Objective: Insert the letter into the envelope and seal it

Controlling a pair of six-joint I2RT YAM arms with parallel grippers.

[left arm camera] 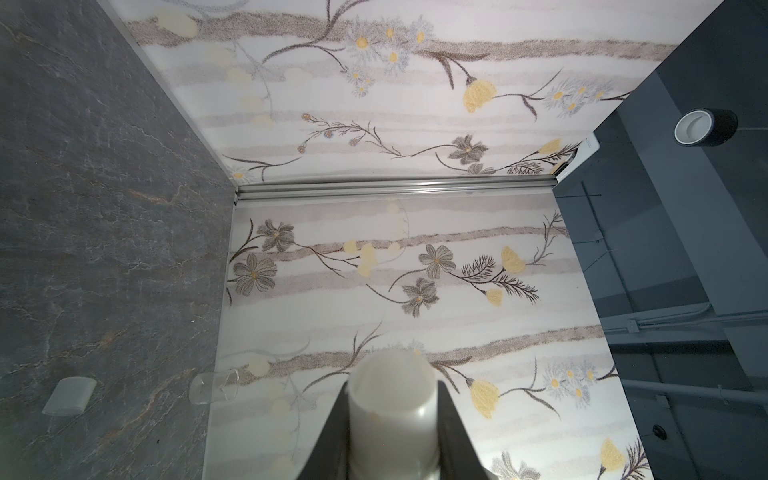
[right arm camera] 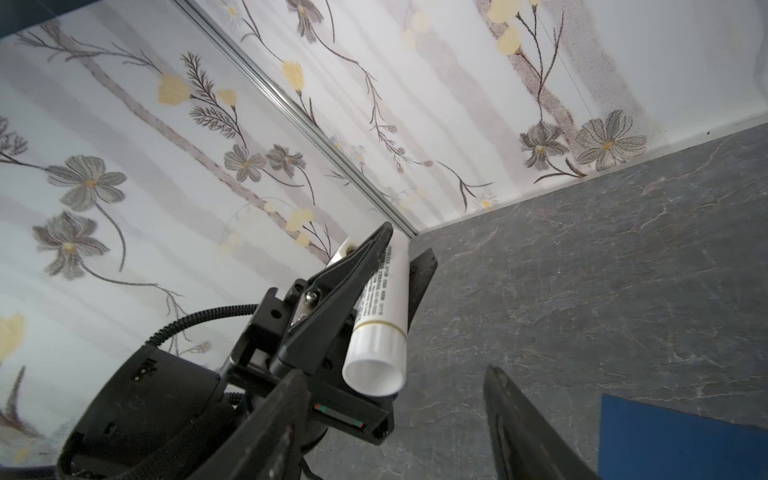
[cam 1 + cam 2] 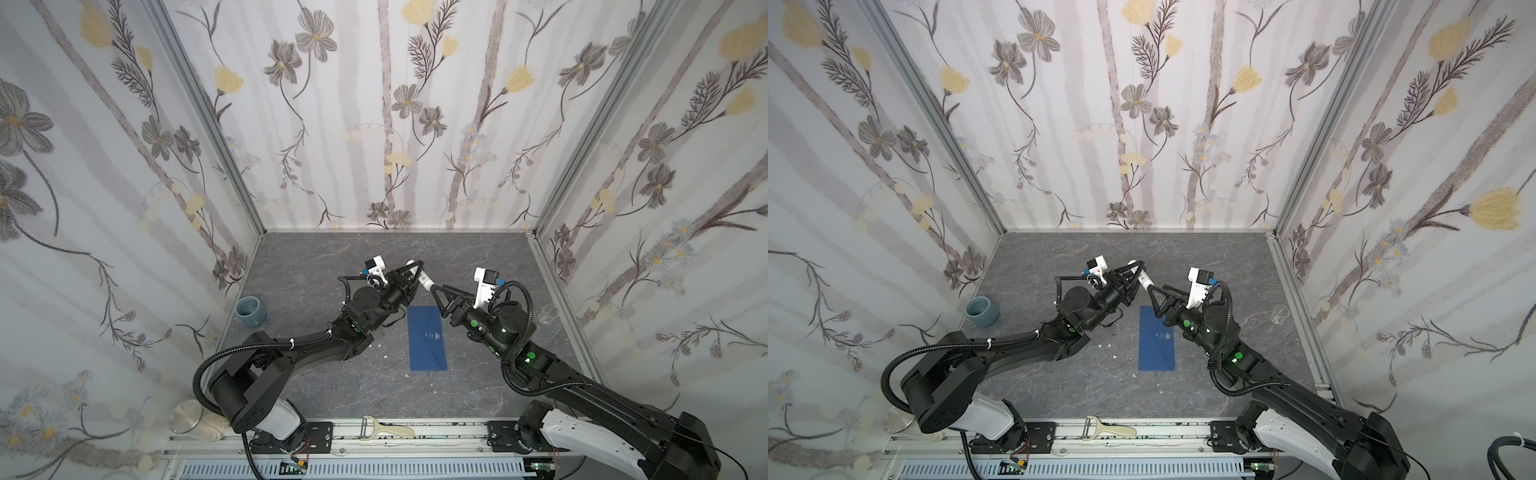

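**Envelope** (image 3: 427, 336): dark blue, lying flat on the grey surface (image 3: 316, 390), about midway between its left and right edges. Its long axis runs from the near edge to the far edge. The flap lies down, with a pale mark at its centre. Whether it is glued cannot be told.

**Letter**: not visible in any view; judged to be inside the envelope.

**Glue stick** (image 3: 424, 279): white cylinder, tilted and held clear of the surface, just beyond the envelope's far end.

**Left tool** (image 3: 415, 268): clamped across the glue stick's barrel.

**Right tool** (image 3: 435, 291): fingers apart, gripping nothing. The stick's free end sits at their tips.

**Key relation**: the envelope lies below both tools and toward the near edge. The right tool hangs by the envelope's far right corner and is the nearer. The left tool stands further toward the far edge.

**Judgement**: sealing stage. The stick would have to come down and toward the near edge, along the envelope's long axis, to reach the flap.

**Also present**: blue-grey cup (image 3: 250, 309) near the left edge; clear glass (image 3: 548, 318) by the right edge.
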